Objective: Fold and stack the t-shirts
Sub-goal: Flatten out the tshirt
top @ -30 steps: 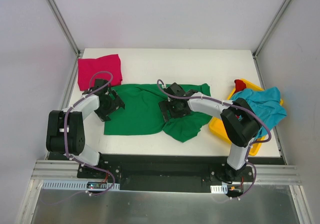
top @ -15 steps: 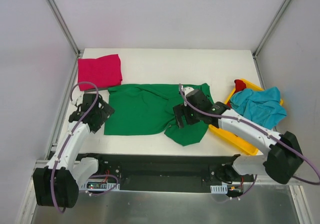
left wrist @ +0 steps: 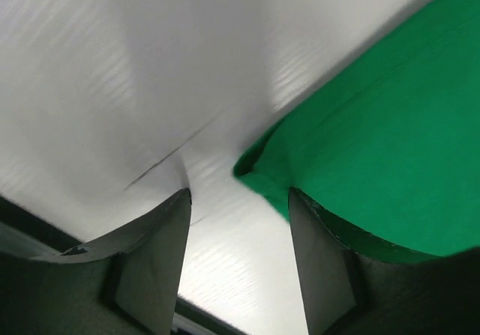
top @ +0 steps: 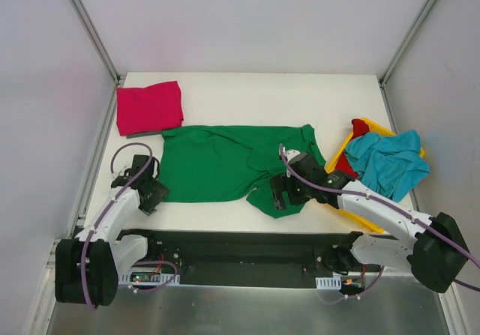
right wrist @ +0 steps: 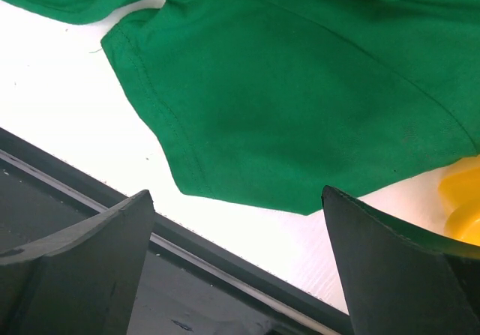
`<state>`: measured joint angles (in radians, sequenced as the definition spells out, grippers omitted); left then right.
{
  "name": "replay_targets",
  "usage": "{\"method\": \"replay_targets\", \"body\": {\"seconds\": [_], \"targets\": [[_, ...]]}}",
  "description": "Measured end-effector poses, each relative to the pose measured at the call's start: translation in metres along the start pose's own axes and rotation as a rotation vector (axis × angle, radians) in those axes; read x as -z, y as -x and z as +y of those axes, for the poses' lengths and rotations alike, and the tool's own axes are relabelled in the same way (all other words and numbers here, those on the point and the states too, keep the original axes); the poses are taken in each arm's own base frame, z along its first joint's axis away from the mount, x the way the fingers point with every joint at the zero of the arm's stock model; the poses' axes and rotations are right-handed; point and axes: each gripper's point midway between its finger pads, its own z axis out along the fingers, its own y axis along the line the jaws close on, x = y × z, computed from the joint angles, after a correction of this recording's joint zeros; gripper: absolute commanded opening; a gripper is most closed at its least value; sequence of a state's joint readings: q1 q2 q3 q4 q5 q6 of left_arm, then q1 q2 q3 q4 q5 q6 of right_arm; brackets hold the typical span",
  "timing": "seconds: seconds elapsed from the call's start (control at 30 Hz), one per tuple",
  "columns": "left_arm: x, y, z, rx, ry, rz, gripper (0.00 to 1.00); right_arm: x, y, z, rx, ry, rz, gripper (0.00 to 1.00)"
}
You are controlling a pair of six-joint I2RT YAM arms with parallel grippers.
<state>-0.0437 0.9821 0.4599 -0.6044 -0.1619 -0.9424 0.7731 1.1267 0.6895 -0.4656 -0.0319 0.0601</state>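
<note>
The green t-shirt (top: 217, 163) lies spread across the table's middle, its right part bunched towards the near edge. My left gripper (top: 150, 194) is open and empty just off the shirt's near left corner (left wrist: 259, 171), which lies between its fingers. My right gripper (top: 287, 194) is open and empty above the shirt's near right flap (right wrist: 300, 95). The magenta-pink t-shirt (top: 149, 107) lies folded at the far left. The teal-blue t-shirt (top: 388, 161) is heaped on the yellow bin, and the red t-shirt (top: 360, 129) peeks out at its far end.
The yellow plastic bin (top: 341, 198) stands at the right edge, and its corner shows in the right wrist view (right wrist: 463, 200). The table's black near rail (top: 240, 239) runs right below both grippers.
Both arms have drawn back towards the near edge. The left gripper moved from the shirt's left side to its near left corner. The right gripper moved from the shirt's middle and now hangs over the near right flap.
</note>
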Motion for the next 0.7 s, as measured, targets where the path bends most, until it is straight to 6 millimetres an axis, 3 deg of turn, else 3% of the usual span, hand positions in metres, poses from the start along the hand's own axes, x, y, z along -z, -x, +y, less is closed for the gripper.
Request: {"method": "replay_targets", "body": {"seconds": [0.1,0.27,0.33,0.4,0.43,0.7], "targets": [[-0.003,0.007,-0.013,0.013,-0.038,-0.02,0.51,0.0,0.0,0.001,-0.007,0.005,0.001,0.96],[-0.007,0.016,-0.028,0.033,-0.095,-0.057,0.41,-0.002,-0.01,-0.001,-0.008,-0.001,0.027,0.96],[-0.008,0.018,-0.032,0.039,-0.111,-0.066,0.3,-0.002,-0.012,-0.002,-0.005,-0.005,0.035,0.96],[-0.009,0.017,-0.034,0.04,-0.125,-0.064,0.05,-0.001,-0.014,-0.003,-0.003,-0.009,0.046,0.96],[-0.01,0.016,-0.035,0.043,-0.129,-0.059,0.0,-0.001,-0.016,-0.004,-0.002,-0.011,0.052,0.96],[-0.01,0.011,-0.04,0.035,-0.16,-0.032,0.0,0.001,-0.032,0.003,0.041,-0.004,0.116,0.99]]}}
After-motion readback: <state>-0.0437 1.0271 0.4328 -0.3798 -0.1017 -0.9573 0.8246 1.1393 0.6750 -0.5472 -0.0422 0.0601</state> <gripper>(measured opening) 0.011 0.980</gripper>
